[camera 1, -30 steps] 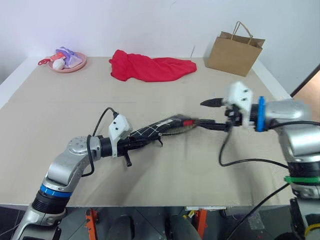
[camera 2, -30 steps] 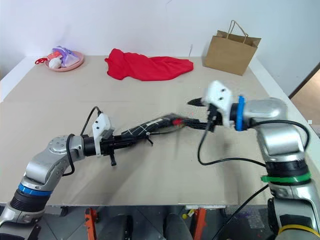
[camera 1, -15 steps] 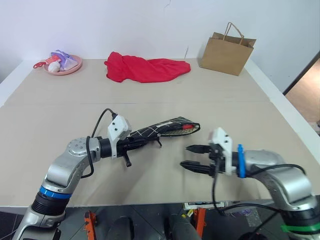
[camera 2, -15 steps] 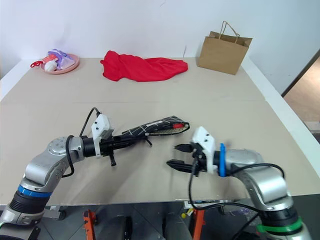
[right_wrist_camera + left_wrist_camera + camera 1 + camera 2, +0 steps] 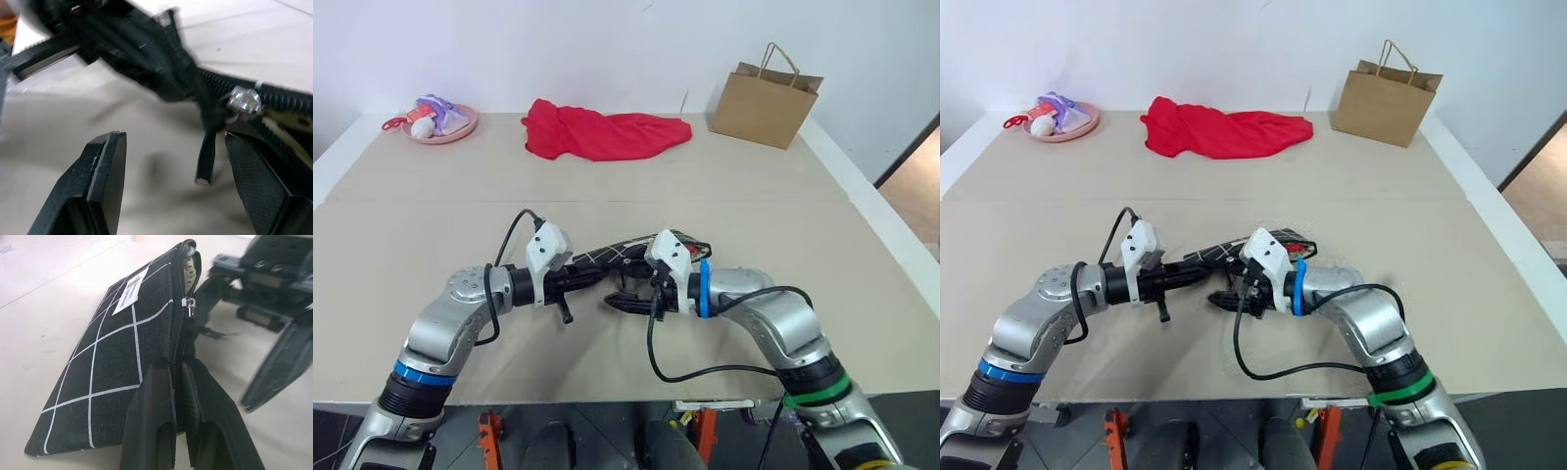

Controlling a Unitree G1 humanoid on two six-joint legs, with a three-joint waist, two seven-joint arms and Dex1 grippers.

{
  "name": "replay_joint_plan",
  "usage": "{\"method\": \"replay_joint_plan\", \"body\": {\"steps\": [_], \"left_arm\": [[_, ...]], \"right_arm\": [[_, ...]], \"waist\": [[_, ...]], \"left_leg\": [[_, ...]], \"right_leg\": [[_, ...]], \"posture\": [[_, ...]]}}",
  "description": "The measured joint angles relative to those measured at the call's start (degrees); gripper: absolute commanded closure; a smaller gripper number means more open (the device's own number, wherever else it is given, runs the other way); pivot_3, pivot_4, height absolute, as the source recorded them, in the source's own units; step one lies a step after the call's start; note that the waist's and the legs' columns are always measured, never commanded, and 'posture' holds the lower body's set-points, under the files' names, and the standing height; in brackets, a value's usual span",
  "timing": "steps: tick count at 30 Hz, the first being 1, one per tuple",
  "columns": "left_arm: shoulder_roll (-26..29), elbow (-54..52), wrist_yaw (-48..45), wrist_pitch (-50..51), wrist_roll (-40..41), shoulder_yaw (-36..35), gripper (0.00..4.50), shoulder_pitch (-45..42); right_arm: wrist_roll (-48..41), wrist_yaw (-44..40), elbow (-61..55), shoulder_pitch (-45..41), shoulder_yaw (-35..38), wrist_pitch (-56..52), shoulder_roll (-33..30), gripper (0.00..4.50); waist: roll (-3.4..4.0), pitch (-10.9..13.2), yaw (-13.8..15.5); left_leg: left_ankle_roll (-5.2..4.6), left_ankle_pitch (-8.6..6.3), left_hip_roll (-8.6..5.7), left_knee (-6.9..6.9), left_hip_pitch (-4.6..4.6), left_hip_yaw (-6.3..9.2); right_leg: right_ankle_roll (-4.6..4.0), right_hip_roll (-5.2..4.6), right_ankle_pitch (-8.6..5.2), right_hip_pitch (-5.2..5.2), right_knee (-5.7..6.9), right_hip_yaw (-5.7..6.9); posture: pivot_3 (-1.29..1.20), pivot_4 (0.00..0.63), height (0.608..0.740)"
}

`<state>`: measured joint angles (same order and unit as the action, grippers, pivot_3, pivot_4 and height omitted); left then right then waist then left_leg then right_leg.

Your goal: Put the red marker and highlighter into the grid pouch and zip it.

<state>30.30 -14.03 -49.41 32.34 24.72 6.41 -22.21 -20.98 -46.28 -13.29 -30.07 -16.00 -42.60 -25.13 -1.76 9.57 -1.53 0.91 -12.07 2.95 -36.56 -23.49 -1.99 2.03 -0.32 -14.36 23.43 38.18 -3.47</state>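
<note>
One red-tipped item shows inside the grid pouch (image 5: 132, 352).

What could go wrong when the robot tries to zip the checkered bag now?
The right pincer is open beside the thin zipper cord, so it might close on air and miss it. The left pincer pinches only one edge of the grid pouch, so a hard pull could tug it loose. The pouch mouth gapes, so something inside could catch the zipper.

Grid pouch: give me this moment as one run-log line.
left gripper: shut on pouch | right gripper: open beside zipper cord | zipper: partly open | pouch: held off table
</note>
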Motion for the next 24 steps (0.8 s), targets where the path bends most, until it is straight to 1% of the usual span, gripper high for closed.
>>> {"method": "replay_joint_plan", "body": {"steps": [1, 3, 4, 7, 15, 17, 21, 24], "left_arm": [[0.00, -0.01, 0.15, 0.03, 0.02, 0.00, 4.50, 0.00], [0.00, -0.01, 0.19, 0.08, 0.02, 0.00, 4.50, 0.00], [0.00, -0.01, 0.23, 0.10, 0.02, 0.00, 4.50, 0.00], [0.01, -0.02, 0.41, 0.14, 0.02, 0.00, 4.50, 0.01], [0.01, -0.04, 0.65, 0.15, 0.02, -0.01, 4.50, 0.01], [0.01, -0.04, 0.65, 0.16, 0.03, 0.00, 4.50, 0.01], [-0.09, -0.16, 0.64, 0.16, 0.12, 0.06, 4.50, 0.03], [-0.14, -0.27, 0.59, 0.15, 0.29, 0.22, 4.50, 0.06]], "right_arm": [[0.02, 0.02, 0.02, -0.11, 0.00, 0.01, 0.27, 1.53], [0.04, -0.09, 0.03, -0.11, 0.00, 0.12, 0.25, 2.30], [0.04, -0.20, 0.03, -0.11, 0.02, 0.36, 0.14, 2.93], [-0.05, -0.89, 0.81, -0.11, 0.59, 1.20, -0.22, 4.41], [-0.05, -1.43, 1.82, -0.16, 1.41, 1.97, -1.28, 4.41], [-0.17, -1.72, 1.63, -0.10, 1.65, 1.94, -2.64, 4.41], [-1.27, -3.62, -0.25, 1.65, 4.84, 2.02, -7.35, 4.41], [-1.33, -5.24, -0.32, 4.12, 6.75, 3.16, -12.16, 4.41]], "waist": [[0.00, 0.00, 0.00], [0.00, 0.00, 0.00], [0.00, 0.00, 0.00], [0.00, 0.00, 0.00], [0.00, 0.00, 0.00], [0.00, 0.00, 0.00], [0.00, 0.00, 0.17], [-0.01, 0.01, 0.32]], "left_leg": [[0.00, 0.00, 0.00, 0.00, 0.00, 0.01], [0.00, 0.00, 0.01, 0.00, 0.01, 0.01], [0.00, 0.00, 0.01, 0.00, 0.01, 0.01], [0.00, 0.00, 0.01, 0.00, 0.02, 0.01], [0.00, 0.00, 0.02, 0.01, 0.02, 0.01], [0.00, 0.00, 0.01, 0.01, 0.02, 0.01], [0.00, 0.00, -0.01, 0.01, 0.00, 0.00], [0.00, 0.00, -0.06, 0.01, -0.03, 0.01]], "right_leg": [[0.00, 0.00, 0.00, 0.00, 0.00, 0.02], [0.01, 0.01, -0.01, 0.00, 0.00, 0.02], [0.02, 0.01, -0.01, 0.00, 0.00, 0.02], [0.02, 0.01, -0.01, -0.01, 0.00, 0.02], [0.02, 0.02, -0.02, 0.00, 0.00, 0.02], [0.02, 0.01, -0.01, 0.00, 0.00, 0.02], [0.02, -0.03, -0.02, -0.01, -0.02, 0.02], [0.03, -0.09, -0.03, -0.01, -0.02, 0.03]], "posture": [[0.00, 0.150, 0.740], [0.00, 0.150, 0.740], [0.00, 0.150, 0.740], [0.00, 0.150, 0.740], [0.00, 0.150, 0.740], [0.00, 0.150, 0.740], [0.00, 0.150, 0.740], [0.00, 0.150, 0.740]]}}
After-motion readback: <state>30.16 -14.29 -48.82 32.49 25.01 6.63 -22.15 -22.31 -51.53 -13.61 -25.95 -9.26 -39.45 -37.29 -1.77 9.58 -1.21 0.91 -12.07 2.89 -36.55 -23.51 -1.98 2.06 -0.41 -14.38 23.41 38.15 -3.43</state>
